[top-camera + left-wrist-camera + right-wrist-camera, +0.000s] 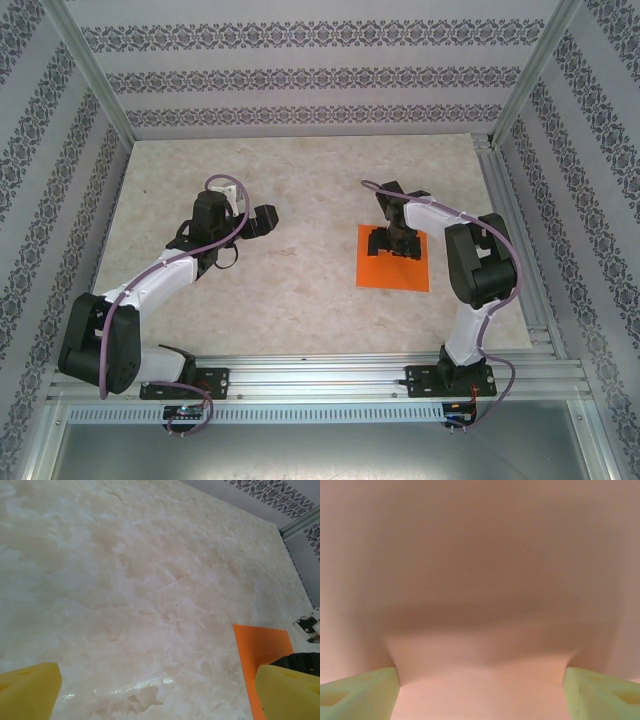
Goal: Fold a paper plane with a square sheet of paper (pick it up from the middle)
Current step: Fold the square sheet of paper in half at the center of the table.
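Note:
The square sheet of paper (pixel 396 270) lies flat on the marbled table, right of centre, bright orange and plain. My right gripper (pixel 392 243) points down at the far half of the sheet. In the right wrist view its yellow-green fingertips (pixel 360 695) stand wide apart, low on the orange sheet (pixel 480 580), which looks slightly humped between them; the gripper (pixel 480 692) is open. My left gripper (pixel 262 220) hovers left of the sheet and apart from it. It is open (pixel 160 692) over bare table.
The marbled table (pixel 300 180) is bounded by aluminium rails (pixel 520 250) at the right and near edges, with patterned walls behind and at both sides. Both arm bases are bolted to the near rail (pixel 320 380).

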